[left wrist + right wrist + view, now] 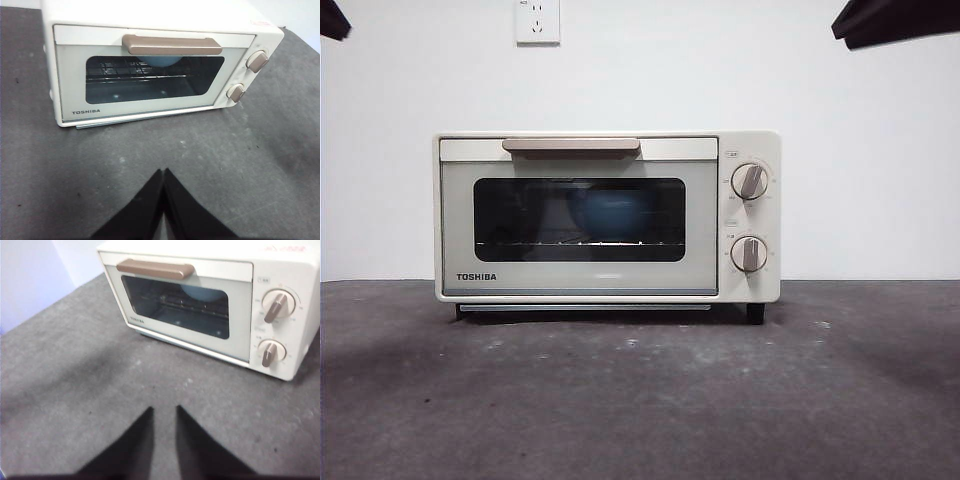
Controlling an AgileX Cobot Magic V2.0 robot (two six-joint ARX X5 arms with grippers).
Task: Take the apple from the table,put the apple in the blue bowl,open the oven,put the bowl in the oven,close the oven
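The cream TOSHIBA oven [607,216] stands on the dark grey table [640,400] with its door closed. Through the dark glass the blue bowl [610,216] sits on the wire rack inside; it also shows in the left wrist view as the blue bowl [159,61] and in the right wrist view as the blue bowl [200,292]. The apple is hidden. My left gripper [163,172] hovers above the table in front of the oven, shut and empty. My right gripper [164,410] hangs before the oven's knob side, slightly open and empty.
The oven's bar handle [571,147] runs along the door's top. Two round knobs [749,181] sit on the right panel. A wall socket [537,20] is on the white wall behind. Both arms show only as black tips at the top corners.
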